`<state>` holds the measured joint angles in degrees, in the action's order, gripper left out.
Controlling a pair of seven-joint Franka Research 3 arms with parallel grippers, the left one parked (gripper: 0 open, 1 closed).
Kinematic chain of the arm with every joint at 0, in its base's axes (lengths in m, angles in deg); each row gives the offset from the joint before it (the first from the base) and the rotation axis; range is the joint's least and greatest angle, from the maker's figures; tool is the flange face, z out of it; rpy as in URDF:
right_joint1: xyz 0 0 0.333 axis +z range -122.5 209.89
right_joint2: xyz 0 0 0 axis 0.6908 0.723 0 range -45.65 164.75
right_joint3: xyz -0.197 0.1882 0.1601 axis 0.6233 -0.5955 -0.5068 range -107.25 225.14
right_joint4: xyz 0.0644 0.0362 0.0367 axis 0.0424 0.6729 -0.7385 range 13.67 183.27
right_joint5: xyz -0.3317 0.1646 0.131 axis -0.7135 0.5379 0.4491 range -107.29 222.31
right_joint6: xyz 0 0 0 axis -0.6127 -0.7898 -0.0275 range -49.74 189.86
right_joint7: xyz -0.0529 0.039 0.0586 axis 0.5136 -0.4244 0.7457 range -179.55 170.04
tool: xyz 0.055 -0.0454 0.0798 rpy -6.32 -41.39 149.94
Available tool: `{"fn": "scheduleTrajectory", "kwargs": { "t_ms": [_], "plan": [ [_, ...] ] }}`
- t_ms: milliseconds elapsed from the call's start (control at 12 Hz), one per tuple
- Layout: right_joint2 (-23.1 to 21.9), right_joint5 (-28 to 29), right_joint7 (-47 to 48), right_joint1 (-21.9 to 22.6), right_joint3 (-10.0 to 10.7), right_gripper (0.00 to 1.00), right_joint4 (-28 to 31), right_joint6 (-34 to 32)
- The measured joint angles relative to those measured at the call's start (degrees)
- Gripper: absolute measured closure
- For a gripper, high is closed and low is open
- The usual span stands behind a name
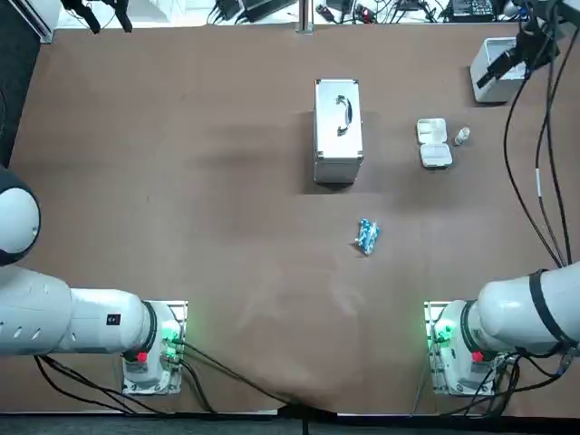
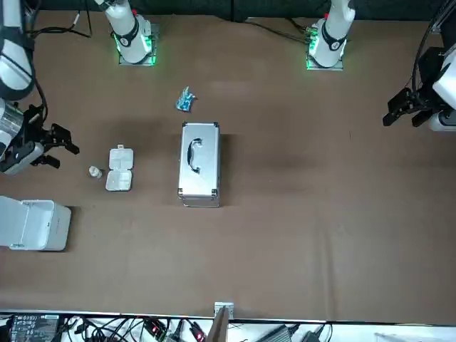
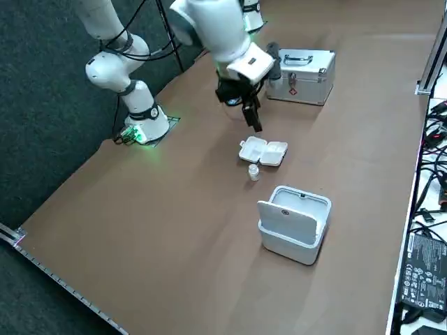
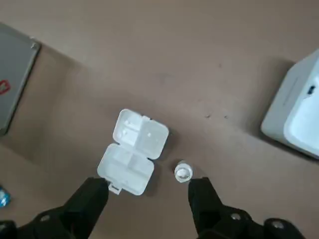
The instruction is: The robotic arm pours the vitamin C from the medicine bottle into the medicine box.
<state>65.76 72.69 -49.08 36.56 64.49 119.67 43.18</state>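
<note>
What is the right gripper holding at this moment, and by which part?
Nothing. The right gripper hovers with fingers open above the medicine bottle and medicine box, touching neither.

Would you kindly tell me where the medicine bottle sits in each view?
Top: medicine bottle upper right, just right of the medicine box.
Front: bottle far left, just left of the box.
Right side: bottle centre, just below the box.
Right wrist: bottle beside the box, before the open right gripper.
Landmark: the open medicine box.
</note>
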Motion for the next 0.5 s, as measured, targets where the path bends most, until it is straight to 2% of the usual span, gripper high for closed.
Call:
{"fn": "scheduleTrajectory", "kwargs": {
  "t_ms": [333, 500],
  "plan": [
    [-0.95, -3.06, 11.13, 3.84, -0.04, 0.0, -1.44, -0.07],
    [-2.76, -5.21, 16.6, 5.13, -0.02, 0.0, -1.76, -2.59]
  ]
}}
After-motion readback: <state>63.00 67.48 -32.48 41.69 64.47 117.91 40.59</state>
